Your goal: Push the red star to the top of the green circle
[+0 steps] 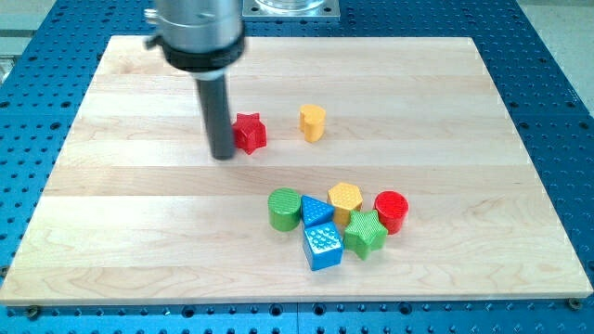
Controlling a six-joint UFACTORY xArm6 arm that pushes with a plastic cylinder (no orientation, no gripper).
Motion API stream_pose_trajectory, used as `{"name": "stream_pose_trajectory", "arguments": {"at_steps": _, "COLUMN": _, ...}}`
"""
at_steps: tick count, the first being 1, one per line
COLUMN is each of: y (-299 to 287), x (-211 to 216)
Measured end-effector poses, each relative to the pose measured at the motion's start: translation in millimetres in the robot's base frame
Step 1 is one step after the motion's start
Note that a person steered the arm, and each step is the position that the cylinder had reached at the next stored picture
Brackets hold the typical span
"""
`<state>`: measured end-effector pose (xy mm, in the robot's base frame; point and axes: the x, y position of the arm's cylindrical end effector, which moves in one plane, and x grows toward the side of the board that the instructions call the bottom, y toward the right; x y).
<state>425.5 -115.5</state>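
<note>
- You've got my tip (223,154) down on the wooden board (130,241), in the upper-left part of the view.
- No gripper on this rig, just the dark rod, so there are no jaws to call open or closed; nothing is held.
- Red star (249,133) sits just to the view's right of my tip, touching it or very nearly; you can't make out a gap between them.
- Green circle (285,208) is well apart from the star, lower and a bit to the view's right, at the left end of a tight cluster.
- So the star is above the green circle in the view, but far off and offset to the left of it, not next to it.
- Cluster, left to right: green circle, blue triangle (316,211), yellow hexagon (344,199), red cylinder (392,211).
- Below those: a blue cube (322,246) under the triangle and a green star (365,233) beside it on the view's right. All packed close, most look touching.
- A second yellow block (313,122) stands alone to the view's right of the red star, near it but clearly apart; shape looks roughly heart-like or pentagonal, you can't tell for sure.
- Board rests on a blue perforated table (557,83).
</note>
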Motion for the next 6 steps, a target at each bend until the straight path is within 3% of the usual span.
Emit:
{"name": "stream_pose_trajectory", "arguments": {"at_steps": 1, "y": -28, "x": -30}}
{"name": "stream_pose_trajectory", "arguments": {"at_steps": 2, "y": 33, "x": -46}}
{"name": "stream_pose_trajectory", "arguments": {"at_steps": 4, "y": 65, "x": 4}}
{"name": "stream_pose_trajectory", "arguments": {"at_steps": 6, "y": 53, "x": 29}}
